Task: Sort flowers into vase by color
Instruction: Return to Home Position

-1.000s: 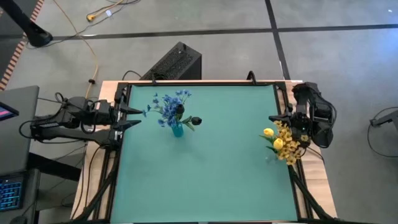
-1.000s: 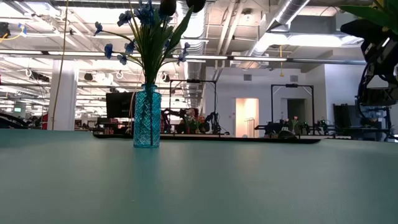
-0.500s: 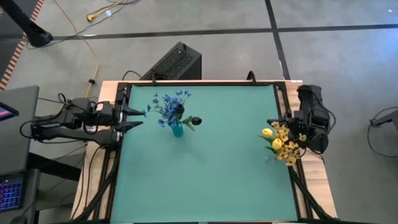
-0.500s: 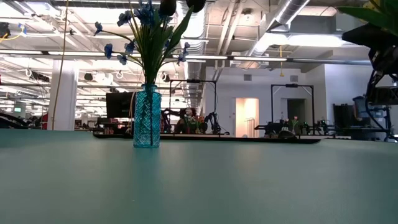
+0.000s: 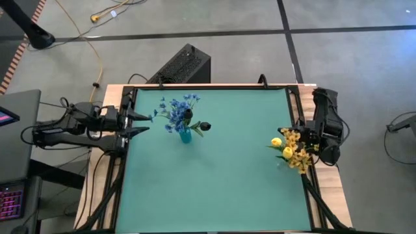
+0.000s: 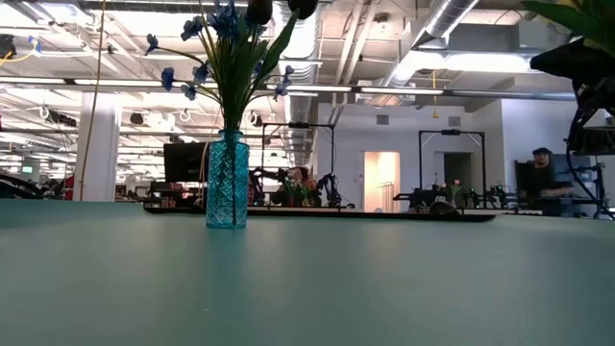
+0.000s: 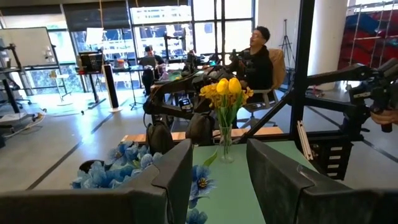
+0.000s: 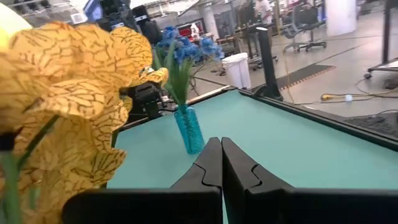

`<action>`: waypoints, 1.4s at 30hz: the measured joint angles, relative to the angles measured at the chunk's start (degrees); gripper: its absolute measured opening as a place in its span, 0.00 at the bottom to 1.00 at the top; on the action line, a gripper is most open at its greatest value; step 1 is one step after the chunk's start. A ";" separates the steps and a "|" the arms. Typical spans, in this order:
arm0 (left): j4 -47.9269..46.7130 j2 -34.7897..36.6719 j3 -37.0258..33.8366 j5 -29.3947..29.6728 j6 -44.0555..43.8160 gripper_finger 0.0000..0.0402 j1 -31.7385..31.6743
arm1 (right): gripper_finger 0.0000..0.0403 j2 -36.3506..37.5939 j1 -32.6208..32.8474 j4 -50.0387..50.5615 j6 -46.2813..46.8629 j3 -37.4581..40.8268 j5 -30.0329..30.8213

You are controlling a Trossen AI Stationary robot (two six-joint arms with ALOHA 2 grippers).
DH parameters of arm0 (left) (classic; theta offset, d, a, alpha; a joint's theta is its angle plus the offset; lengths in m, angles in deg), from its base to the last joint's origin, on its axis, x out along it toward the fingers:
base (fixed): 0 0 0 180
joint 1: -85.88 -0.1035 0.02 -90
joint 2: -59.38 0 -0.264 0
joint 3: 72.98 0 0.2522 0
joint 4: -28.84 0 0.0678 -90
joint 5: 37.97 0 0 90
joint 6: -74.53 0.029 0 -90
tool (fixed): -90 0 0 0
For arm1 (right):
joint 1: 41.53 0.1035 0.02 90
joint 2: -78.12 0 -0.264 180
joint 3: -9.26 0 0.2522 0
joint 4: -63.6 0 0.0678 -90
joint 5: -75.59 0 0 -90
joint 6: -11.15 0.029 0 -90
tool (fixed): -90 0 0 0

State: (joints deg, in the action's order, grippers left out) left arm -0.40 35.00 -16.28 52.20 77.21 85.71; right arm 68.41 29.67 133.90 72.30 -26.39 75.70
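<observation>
Left gripper [image 5: 146, 123] of mine hangs at the left edge of the green table [image 5: 221, 188], fingers spread apart with nothing between them, pointing in across the top. At the right edge my right gripper [image 8: 220, 142] has its fingers pressed together on nothing.

Near the left gripper, toward the table's rear, stands the blue vase [image 5: 185, 136]. It carries the blue flowers [image 5: 175, 109] and a dark bud [image 5: 205, 126] that leans out toward the middle. Those blue blossoms lie close ahead of my left fingers, off to one side. Between the fingers I look straight across bare table to the clear vase [image 7: 225, 148].

That vase stands at the right edge, just beside my right arm [image 5: 327, 123], and holds the yellow flowers [image 5: 290, 148]. A yellow-orange cluster [image 8: 68, 81] hangs right before my right wrist camera and hides much of that side. Past it I see the blue vase with my left arm [image 8: 146, 96] behind it.

Behind the table a black case [image 5: 185, 65] sits on the floor. A seated person [image 7: 258, 59] shows in the room beyond the right side.
</observation>
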 joint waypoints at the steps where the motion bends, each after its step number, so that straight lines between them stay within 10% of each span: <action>1: -0.01 0.00 0.00 0.00 -0.02 0.35 0.00 | 0.05 0.00 -0.49 0.02 -0.01 0.00 0.00; 42: -0.92 -0.25 -0.62 -2.90 0.69 0.35 0.02 | 0.06 -6.34 -0.36 -3.10 0.97 1.52 -1.25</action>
State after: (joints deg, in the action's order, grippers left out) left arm -1.32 34.74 -16.91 49.30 77.90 85.73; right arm 62.06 29.31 130.79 73.27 -24.87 74.45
